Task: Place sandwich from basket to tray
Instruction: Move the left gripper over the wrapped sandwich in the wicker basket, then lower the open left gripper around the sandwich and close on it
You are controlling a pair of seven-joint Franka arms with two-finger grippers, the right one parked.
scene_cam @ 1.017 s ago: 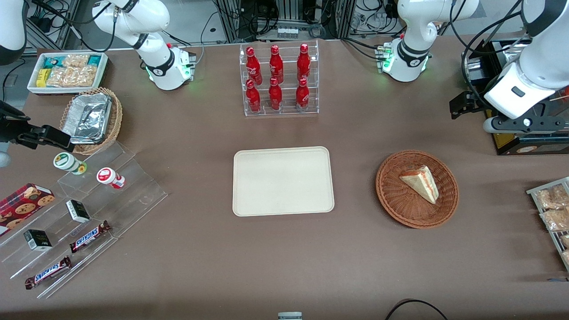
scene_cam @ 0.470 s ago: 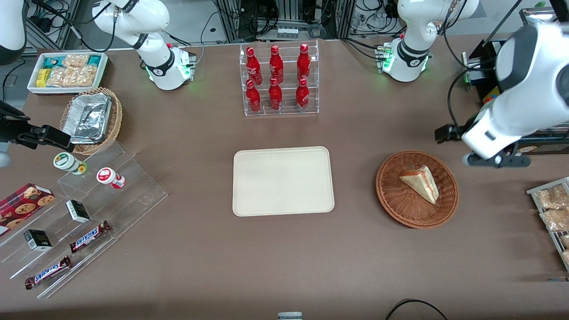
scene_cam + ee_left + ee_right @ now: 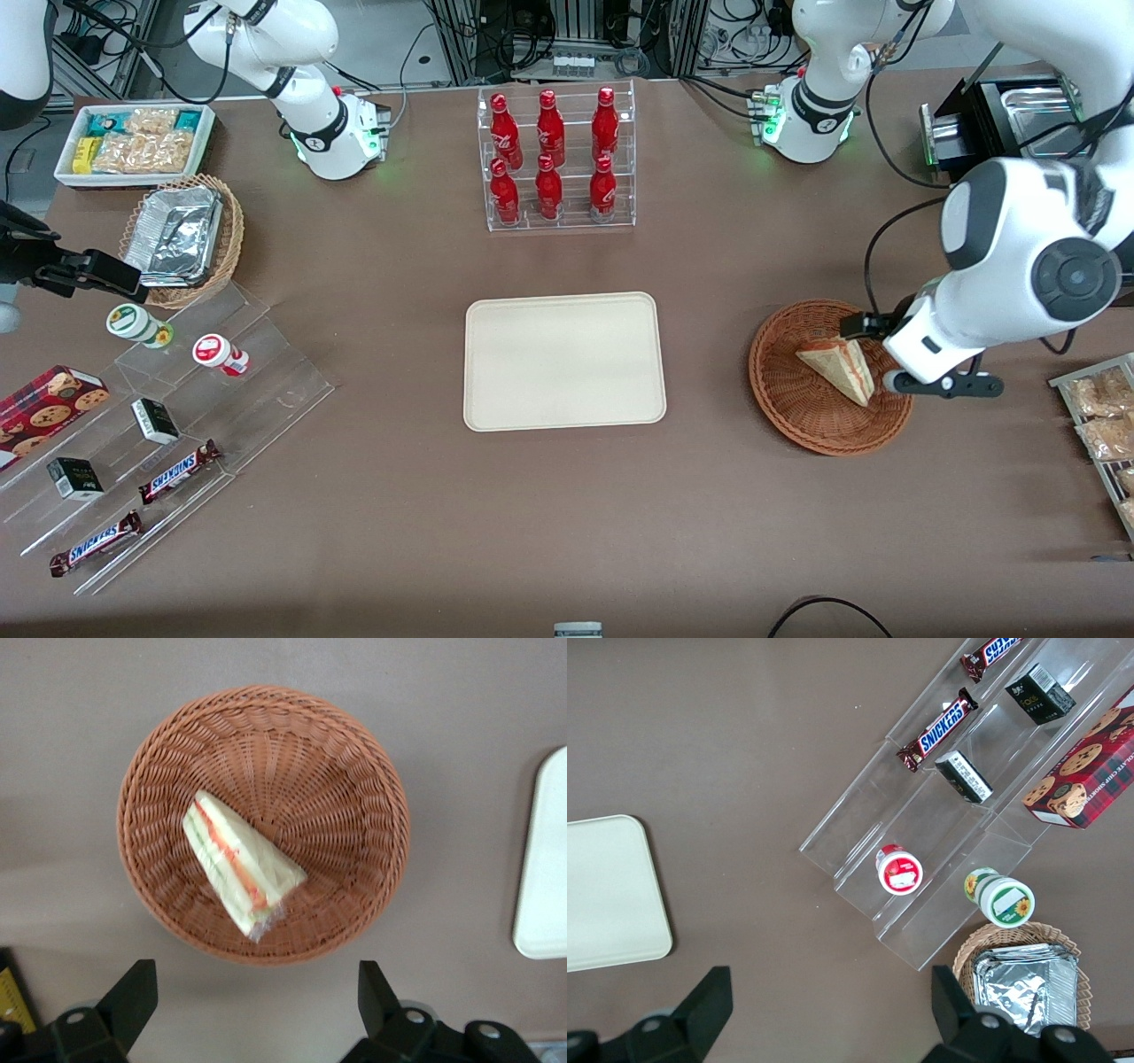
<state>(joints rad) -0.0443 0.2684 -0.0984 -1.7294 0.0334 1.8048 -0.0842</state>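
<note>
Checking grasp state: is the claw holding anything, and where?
Nothing held. The claw is open above the basket; the sandwich lies in it untouched.

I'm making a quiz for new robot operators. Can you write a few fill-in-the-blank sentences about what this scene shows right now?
1. The sandwich lies in the ____.
2. The tray holds ____ so far.
3. The gripper hovers above the basket with its fingers ____.
4. The clear rack farther from the front camera than the tray holds ____ red bottles.

Missing words: basket; nothing; open; six
</note>
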